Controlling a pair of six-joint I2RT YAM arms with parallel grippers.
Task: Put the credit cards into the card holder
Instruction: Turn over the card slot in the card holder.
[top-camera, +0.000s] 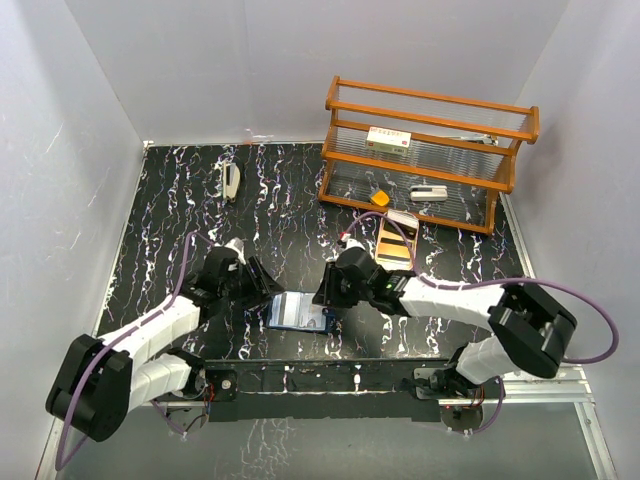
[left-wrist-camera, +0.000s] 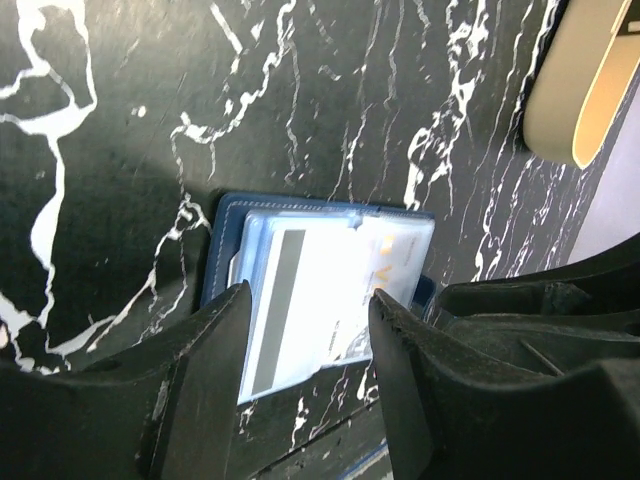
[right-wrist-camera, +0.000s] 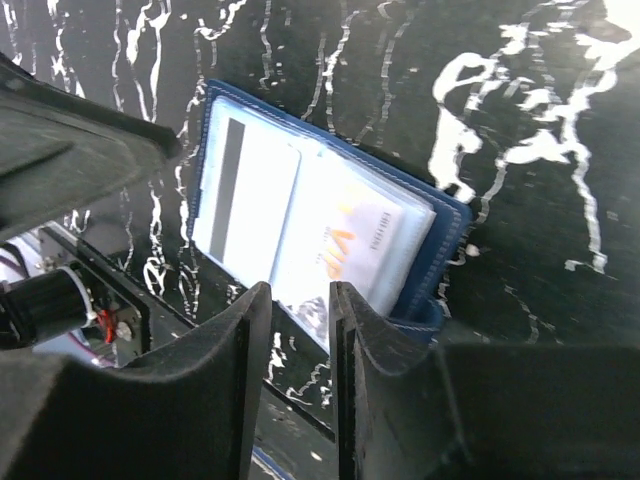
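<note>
Here the open card holder (top-camera: 300, 312) lies crosswise between left pincer (left-wrist-camera: 310, 293) and right pincer (right-wrist-camera: 300, 290), both parted.

The navy-blue stitched folding card holder (top-camera: 300, 312) shows a pale blue-grey inside; the white plastic card (right-wrist-camera: 250, 195) in it bears a dark grey stripe. The black desk (top-camera: 170, 200) under it has white marble-like veins.
</note>
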